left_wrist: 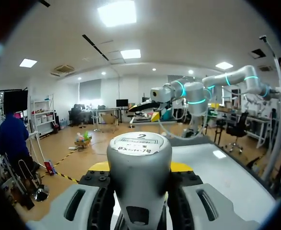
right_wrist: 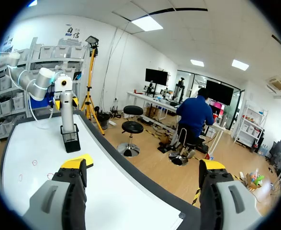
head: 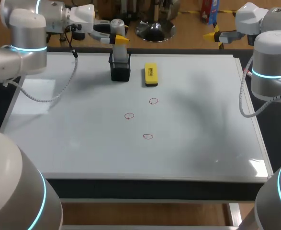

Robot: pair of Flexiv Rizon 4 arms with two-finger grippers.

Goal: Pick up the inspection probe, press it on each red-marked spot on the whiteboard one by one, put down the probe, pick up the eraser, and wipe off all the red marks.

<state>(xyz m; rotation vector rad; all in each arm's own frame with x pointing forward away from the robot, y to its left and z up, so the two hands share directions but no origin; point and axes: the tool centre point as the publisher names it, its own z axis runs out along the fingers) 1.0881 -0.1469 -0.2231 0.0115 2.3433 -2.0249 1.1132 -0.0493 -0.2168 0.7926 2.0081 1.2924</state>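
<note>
Gripped inspection probe [left_wrist: 138, 148] between fingers of left gripper [left_wrist: 140, 168], pads against both sides. Found it upright in black holder [head: 120, 71] at far edge of whiteboard [head: 83, 143], long axis vertical: judged straight lift needed first. Spotted three red marks [head: 129, 115] nearer, mid-board; yellow eraser [head: 151, 75] just beside holder. Had right gripper [right_wrist: 143, 164] spread wide, empty, well apart at far right.

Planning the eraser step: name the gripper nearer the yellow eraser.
Left. The left gripper holds the probe in its black holder just beside the eraser; the right gripper hangs open beyond the whiteboard's far right corner.
</note>
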